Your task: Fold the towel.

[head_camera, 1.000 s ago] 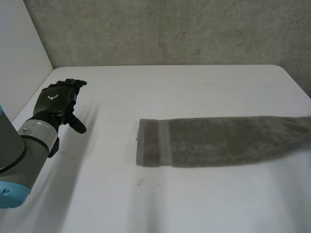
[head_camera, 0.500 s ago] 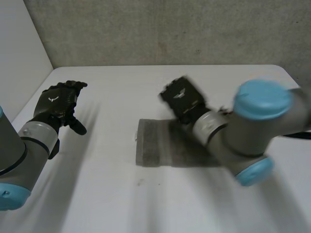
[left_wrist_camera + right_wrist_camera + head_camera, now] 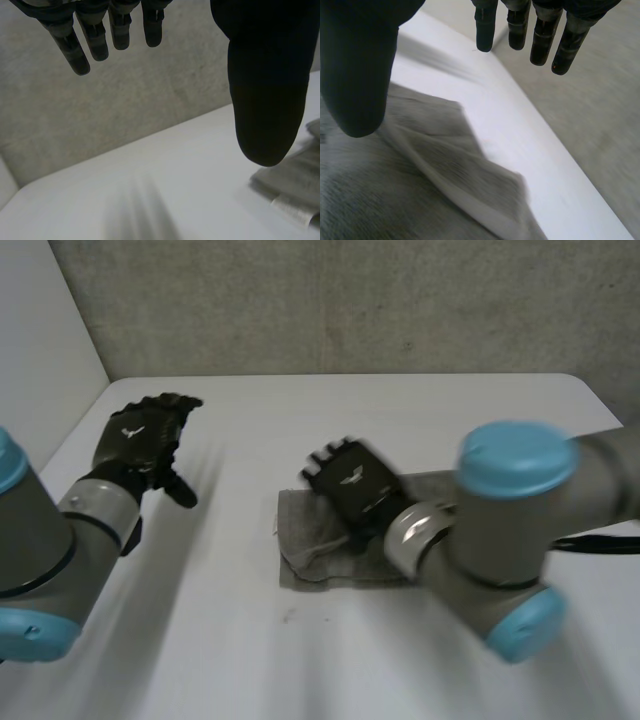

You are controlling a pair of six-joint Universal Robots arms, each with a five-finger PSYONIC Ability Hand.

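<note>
The grey towel (image 3: 310, 565) lies on the white table, its near-left end rumpled with a flap folded over it. My right hand (image 3: 350, 485) hovers over that end, fingers straight and thumb apart, holding nothing. In the right wrist view the towel (image 3: 445, 165) lies under the open fingers (image 3: 542, 40) with a folded layer on top. My left hand (image 3: 145, 440) is open above the table's left side, well apart from the towel. The left wrist view has the towel's striped end (image 3: 295, 185) beyond the thumb (image 3: 265, 90).
The white table (image 3: 300, 670) ends at a concrete wall (image 3: 350, 300) behind and a white panel (image 3: 40, 340) on the left. My right arm (image 3: 500, 530) covers the towel's right part.
My right arm swung in from the right over the towel, which lay stretched out long, and now the hand stands open above its rumpled left end. The left hand shifted slightly right.
</note>
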